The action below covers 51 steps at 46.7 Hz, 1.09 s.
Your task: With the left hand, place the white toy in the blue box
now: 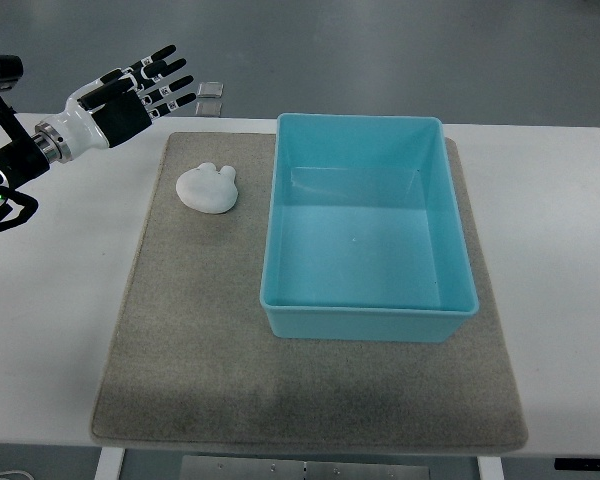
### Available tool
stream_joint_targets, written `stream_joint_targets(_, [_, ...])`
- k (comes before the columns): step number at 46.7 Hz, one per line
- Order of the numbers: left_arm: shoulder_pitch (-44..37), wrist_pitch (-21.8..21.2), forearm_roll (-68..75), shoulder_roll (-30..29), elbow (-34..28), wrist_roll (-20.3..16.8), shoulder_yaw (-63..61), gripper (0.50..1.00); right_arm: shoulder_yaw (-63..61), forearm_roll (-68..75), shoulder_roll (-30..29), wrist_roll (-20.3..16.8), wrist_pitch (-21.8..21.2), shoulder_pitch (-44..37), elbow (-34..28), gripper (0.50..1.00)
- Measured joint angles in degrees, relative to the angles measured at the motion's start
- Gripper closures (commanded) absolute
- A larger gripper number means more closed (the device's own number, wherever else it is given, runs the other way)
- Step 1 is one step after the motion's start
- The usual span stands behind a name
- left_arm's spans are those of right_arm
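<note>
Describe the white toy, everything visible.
The white toy is a small, rounded, matte lump with two stubby ear-like lobes at its upper right. It lies on the grey mat, left of the blue box and apart from it. Nothing grips it; the open left hand hovers beyond the mat's far left corner.

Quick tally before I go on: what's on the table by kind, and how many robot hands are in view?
White toy: 1, on the mat, left of the box
Blue box: 1, nothing in it
Grey mat: 1, under both
Robot hand: 1, the left hand, fingers spread, holding nothing, apart from the toy
Total: 4
</note>
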<state>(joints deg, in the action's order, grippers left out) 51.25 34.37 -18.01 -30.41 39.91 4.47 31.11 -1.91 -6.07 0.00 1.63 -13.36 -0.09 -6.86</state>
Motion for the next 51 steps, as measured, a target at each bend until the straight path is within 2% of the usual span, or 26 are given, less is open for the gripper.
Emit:
stream_joint_targets(36, [0.32, 0.24, 0.89, -1.15, -0.18, -0.34, -0.07, 0.501, 0.00, 0.00, 0.00, -0.02, 0.00, 0.00, 0.00, 0.562])
stream_joint_targets(46, [0.82, 0.65, 15.63, -2.88, 0.17, -0.84, 0.62, 0.501, 0.00, 0.00, 0.00, -0.01, 0.00, 0.00, 0.00, 0.564])
stream_joint_targets(51, [1.32, 0.65, 24.04, -3.67, 1.15, -3.66, 0.78, 0.504, 0.00, 0.00, 0.00, -0.01, 0.00, 0.00, 0.00, 0.564])
